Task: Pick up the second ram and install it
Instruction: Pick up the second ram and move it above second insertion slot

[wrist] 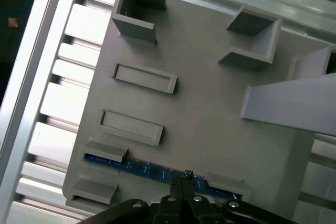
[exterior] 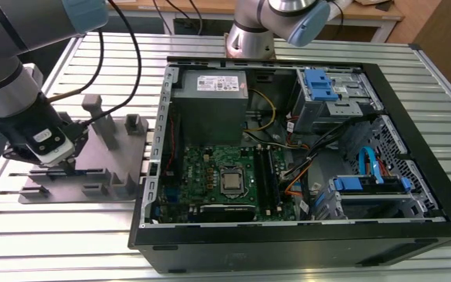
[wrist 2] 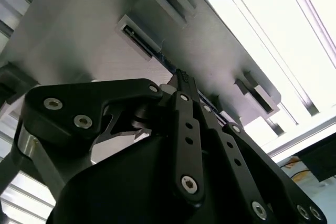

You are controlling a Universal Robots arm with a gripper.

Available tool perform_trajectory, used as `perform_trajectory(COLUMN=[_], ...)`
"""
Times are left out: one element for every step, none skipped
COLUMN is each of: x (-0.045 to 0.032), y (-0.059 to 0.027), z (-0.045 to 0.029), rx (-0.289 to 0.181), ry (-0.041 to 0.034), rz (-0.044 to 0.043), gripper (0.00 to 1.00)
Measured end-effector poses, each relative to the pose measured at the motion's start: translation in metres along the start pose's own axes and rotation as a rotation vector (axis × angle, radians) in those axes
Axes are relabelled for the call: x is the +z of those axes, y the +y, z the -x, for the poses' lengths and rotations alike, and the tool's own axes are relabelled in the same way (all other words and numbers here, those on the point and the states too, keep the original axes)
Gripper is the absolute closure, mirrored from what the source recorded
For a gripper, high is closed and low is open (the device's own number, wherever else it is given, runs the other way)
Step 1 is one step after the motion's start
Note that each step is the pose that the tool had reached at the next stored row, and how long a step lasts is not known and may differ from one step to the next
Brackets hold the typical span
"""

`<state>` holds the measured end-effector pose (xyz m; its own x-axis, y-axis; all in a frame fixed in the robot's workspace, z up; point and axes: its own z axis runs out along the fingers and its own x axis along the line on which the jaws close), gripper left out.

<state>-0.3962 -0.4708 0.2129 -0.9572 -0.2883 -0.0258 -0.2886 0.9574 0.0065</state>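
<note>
The second ram is a thin blue stick with dark chips. It stands on edge in a slot between two brackets at one end of the grey holder plate. My gripper is down on it with both fingers pinched together at the stick's upper edge, near its middle. In the second wrist view the gripper meets the ram's dark edge against the plate. In the exterior view the gripper is low over the holder plate at the exterior view's left. The stick still sits in its slot.
An open computer case lies at the exterior view's right, with the motherboard's long black slots and loose cables inside. Tall grey posts rise from the holder beside the gripper. A second arm's base stands behind the case on the slatted table.
</note>
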Motion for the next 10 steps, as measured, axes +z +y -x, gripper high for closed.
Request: perform_trajectory(x=[0.0000, 0.0000, 0.0000, 0.0000, 0.0000, 0.0000, 0.0000, 0.0000, 0.0000, 0.0000], y=[0.0000, 0.0000, 0.0000, 0.0000, 0.0000, 0.0000, 0.0000, 0.0000, 0.0000, 0.0000], z=[0.0000, 0.0000, 0.0000, 0.0000, 0.0000, 0.0000, 0.0000, 0.0000, 0.0000, 0.0000], rx=[-0.014, -0.028, -0.042, -0.056, -0.070, -0.083, -0.098, -0.111, -0.124, -0.137], ry=[0.0001, 0.0003, 0.0003, 0.0004, 0.0005, 0.0006, 0.0006, 0.0007, 0.0008, 0.0008], rz=[0.0004, 0.0007, 0.0011, 0.0015, 0.0018, 0.0021, 0.0025, 0.0028, 0.0032, 0.0035], gripper=[0.93, 0.93, 0.93, 0.93, 0.93, 0.93, 0.93, 0.93, 0.93, 0.93])
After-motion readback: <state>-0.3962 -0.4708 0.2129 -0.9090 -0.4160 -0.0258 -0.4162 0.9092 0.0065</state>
